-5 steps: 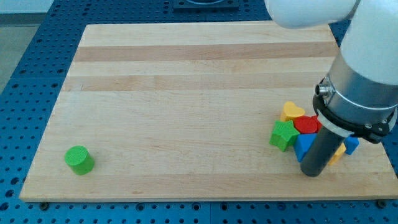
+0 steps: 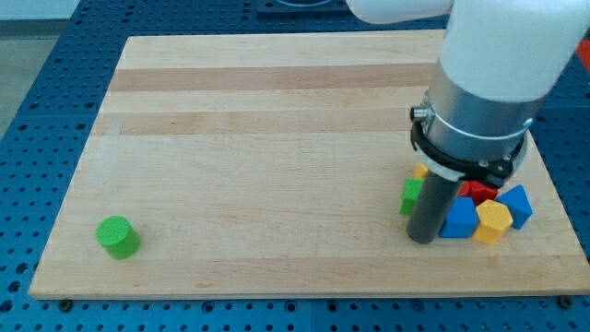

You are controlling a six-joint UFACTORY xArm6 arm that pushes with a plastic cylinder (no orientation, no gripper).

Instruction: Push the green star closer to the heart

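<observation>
A pale wooden board lay on a blue perforated table, its grain running in long bands from left to right. No writing or label could be read anywhere in the scene.

At the near left of the board a green cylinder stood alone, well apart from everything else. At the near right the remaining blocks sat bunched together. The green star showed only as a sliver at the cluster's left edge, just beside the dark rod and largely hidden behind it. The heart could not be made out with certainty; a scrap of a yellow block peeked out beside the collar above the star. Further right lay a blue block, a red block, a yellow block of hexagonal shape and a second blue block, all touching or nearly so.

The white and grey arm came down from the far right, rod upright. My tip rested on the board at the cluster's near left corner, just nearer than the star and touching the first blue block's left side. It ended in a plain rod, with nothing to open or close.
</observation>
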